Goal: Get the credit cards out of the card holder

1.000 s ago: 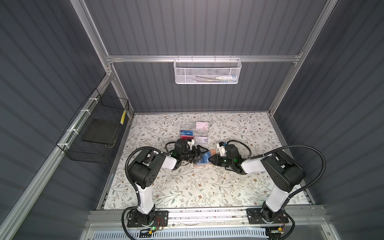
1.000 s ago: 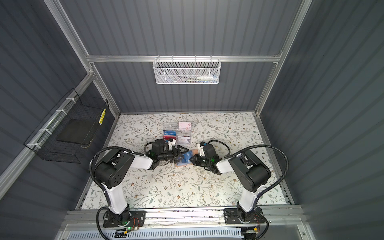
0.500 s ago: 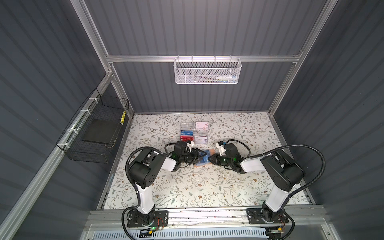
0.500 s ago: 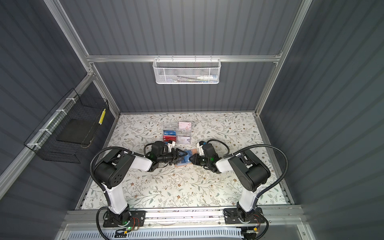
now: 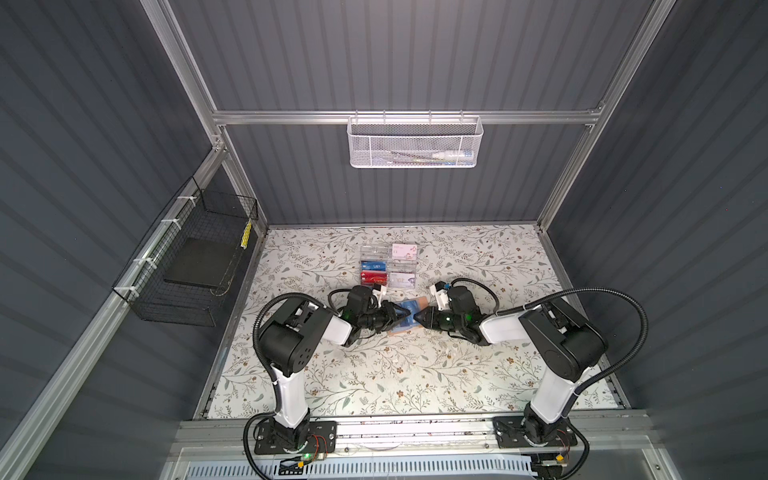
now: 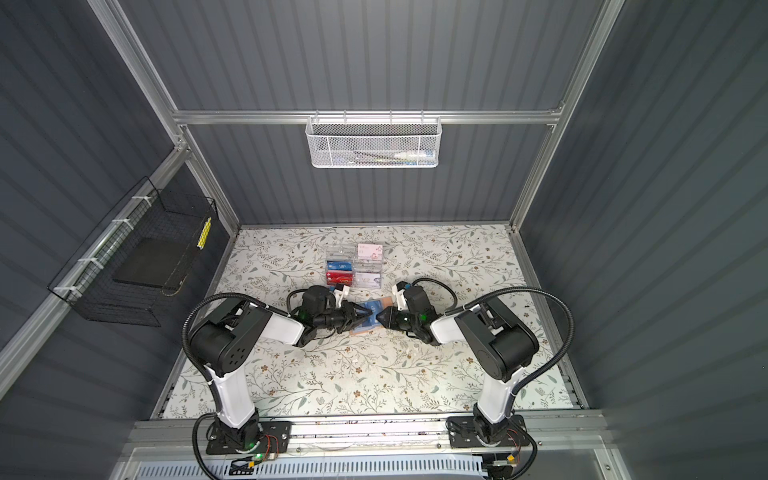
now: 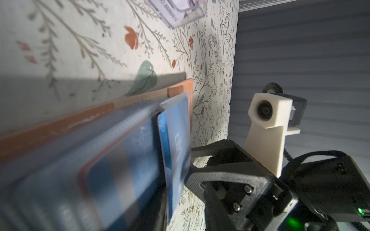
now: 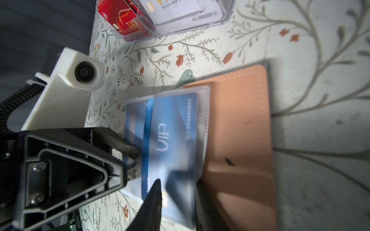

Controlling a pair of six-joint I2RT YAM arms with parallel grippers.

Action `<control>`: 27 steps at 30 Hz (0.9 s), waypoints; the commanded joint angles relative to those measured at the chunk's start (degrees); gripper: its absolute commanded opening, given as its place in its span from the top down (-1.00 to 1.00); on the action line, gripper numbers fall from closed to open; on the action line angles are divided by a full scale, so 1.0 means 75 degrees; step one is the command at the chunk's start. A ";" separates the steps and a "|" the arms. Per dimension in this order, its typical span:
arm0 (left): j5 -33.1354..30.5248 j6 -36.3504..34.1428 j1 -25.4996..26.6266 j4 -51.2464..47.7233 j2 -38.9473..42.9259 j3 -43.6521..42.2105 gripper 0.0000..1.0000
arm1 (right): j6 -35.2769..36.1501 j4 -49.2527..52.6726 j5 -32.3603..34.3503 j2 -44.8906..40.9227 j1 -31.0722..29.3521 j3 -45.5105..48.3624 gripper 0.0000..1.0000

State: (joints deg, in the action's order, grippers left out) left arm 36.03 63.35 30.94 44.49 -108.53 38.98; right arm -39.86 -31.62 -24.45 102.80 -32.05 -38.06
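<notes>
The tan card holder lies open at the table's middle, between both arms. A blue VIP credit card sticks partly out of a clear sleeve page. Another blue card sits in a sleeve behind it. My left gripper is closing on the exposed edge of the VIP card, one finger above and one below. My right gripper faces it and is partly open at the sleeve page's opposite edge.
A clear acrylic box holding red, blue and white cards stands just behind the holder. A white mesh basket hangs on the back wall. A black wire basket hangs on the left wall.
My left gripper has slid in toward the holder and its jaws have drawn closer together around the blue card's edge. The right arm has barely moved.
</notes>
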 commanded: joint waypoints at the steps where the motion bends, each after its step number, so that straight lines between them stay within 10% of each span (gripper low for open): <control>1: -0.0103 -0.0207 0.0094 -0.0519 -0.0284 -0.0266 0.36 | 0.0088 -0.0056 -0.0303 0.0026 -0.0119 -0.0197 0.37; 27: -0.0347 -0.0322 0.0107 -0.0711 -0.0134 -0.0254 1.00 | 0.0326 0.0290 -0.0174 -0.0511 0.0007 0.0014 0.25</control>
State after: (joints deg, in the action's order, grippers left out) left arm 34.50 62.52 31.46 44.23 -108.90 37.87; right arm -38.35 -28.42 -24.25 100.53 -31.97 -38.13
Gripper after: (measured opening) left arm 0.047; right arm 0.371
